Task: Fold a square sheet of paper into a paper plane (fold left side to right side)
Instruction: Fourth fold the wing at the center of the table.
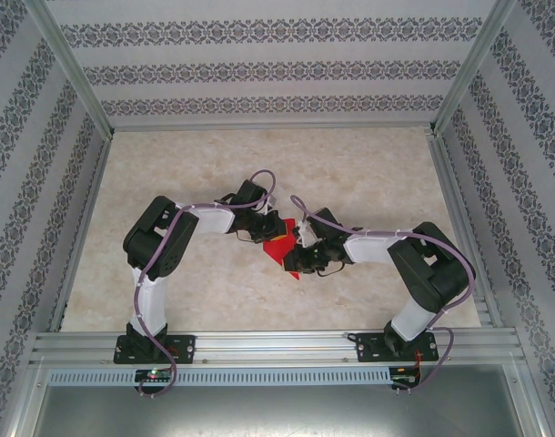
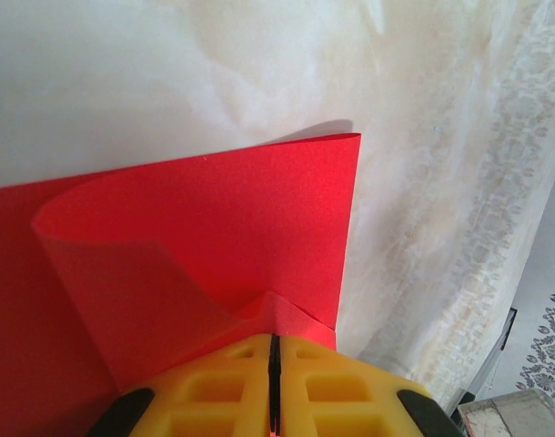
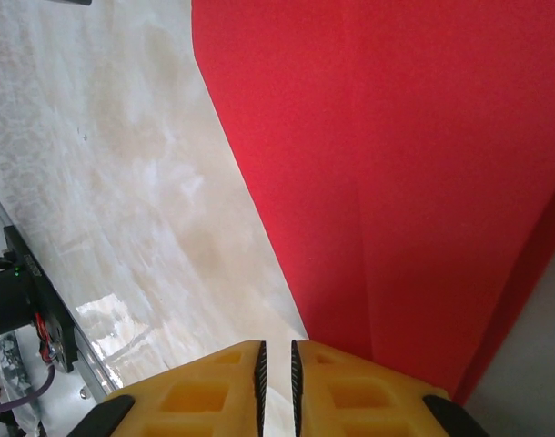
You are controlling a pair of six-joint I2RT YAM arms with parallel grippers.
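Note:
The square sheet of paper point(image 1: 279, 248) is bright red and lies mid-table between both arms. In the left wrist view the sheet of paper point(image 2: 214, 228) curls up and over in a loose bend, and its near edge is pinched into a small peak. My left gripper point(image 2: 274, 339) is shut on that peak, jaws pressed together; from above the left gripper point(image 1: 270, 231) sits at the sheet's upper left. My right gripper point(image 3: 276, 348) stands at the sheet's point(image 3: 396, 164) near edge, with a narrow gap between the jaws showing bare table. The paper plane is still being folded from this sheet.
The pale marbled table point(image 1: 168, 182) is ringed by an aluminium frame point(image 1: 259, 346) and patterned walls point(image 1: 259, 64). Both arms point(image 1: 159, 246) reach inward from the near rail, and their cables loop above the sheet. Bare tabletop lies at the back and on both sides.

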